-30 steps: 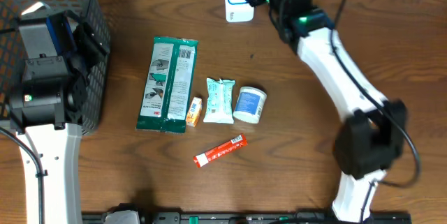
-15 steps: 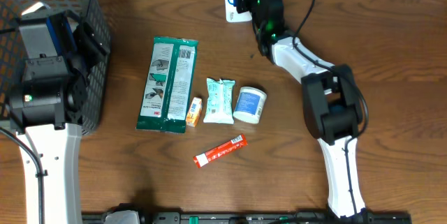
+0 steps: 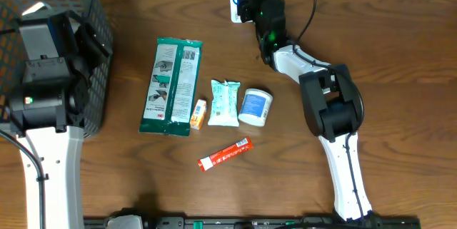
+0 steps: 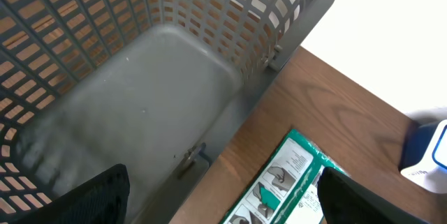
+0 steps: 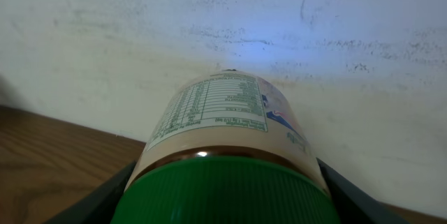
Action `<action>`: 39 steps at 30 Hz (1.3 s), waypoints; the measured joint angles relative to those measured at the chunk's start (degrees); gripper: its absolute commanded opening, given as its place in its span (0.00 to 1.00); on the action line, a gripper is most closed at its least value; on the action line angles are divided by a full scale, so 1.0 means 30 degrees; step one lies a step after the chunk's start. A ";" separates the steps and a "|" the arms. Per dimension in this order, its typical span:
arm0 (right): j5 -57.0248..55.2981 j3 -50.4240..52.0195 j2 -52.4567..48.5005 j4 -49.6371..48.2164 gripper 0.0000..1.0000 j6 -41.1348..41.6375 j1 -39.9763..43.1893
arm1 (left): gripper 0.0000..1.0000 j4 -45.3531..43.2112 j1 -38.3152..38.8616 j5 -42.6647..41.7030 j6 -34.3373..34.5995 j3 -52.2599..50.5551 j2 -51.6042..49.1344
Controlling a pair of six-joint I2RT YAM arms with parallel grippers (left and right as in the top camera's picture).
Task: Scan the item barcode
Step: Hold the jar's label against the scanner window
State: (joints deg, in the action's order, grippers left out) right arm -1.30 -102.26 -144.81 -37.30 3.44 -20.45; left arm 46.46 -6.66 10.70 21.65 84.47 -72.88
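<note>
Presenting the bottle [image 5: 225, 116] to the scanner [image 3: 238, 9] at the far edge, the right gripper [image 5: 223, 197] clasps it between part-open jaws. The left gripper [image 4: 223, 197] hangs wide open and empty. The next move probably calls for turning the barcode toward the scanner.

Gripper [image 5: 227, 199] held a bottle [image 5: 223, 130] lying along the view, green cap [image 5: 227, 185] nearest the camera, base pointing at the wall [image 5: 105, 35]. Dark fingers [image 5: 112, 195] pressed against the cap on both sides at the bottom edge. The label [image 5: 216, 109] faced up, with small printed text and a table-like panel, too small to read. A bluish-white glow [image 5: 230, 39] lit the scuffed white wall above the bottle. Brown wooden tabletop [image 5: 49, 154] showed at lower left, meeting the wall.
</note>
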 measured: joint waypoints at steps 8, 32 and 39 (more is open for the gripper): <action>-0.0007 0.0000 0.0000 0.0219 0.01 0.0007 0.0000 | 0.84 0.0000 0.0000 0.0000 -0.0007 0.0000 0.0000; 0.1275 0.0000 0.0342 -0.0117 0.01 0.2040 0.0095 | 0.84 0.0000 0.0000 0.0000 0.0000 0.0000 0.0000; 0.2463 0.0124 0.5187 1.0054 0.01 0.2841 0.0226 | 0.84 -0.0015 0.0000 0.0000 0.0000 0.0000 0.0000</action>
State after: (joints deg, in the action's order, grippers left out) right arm 6.09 -101.89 -129.25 -7.14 11.97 -19.77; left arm 46.41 -6.66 10.70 21.65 84.47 -72.88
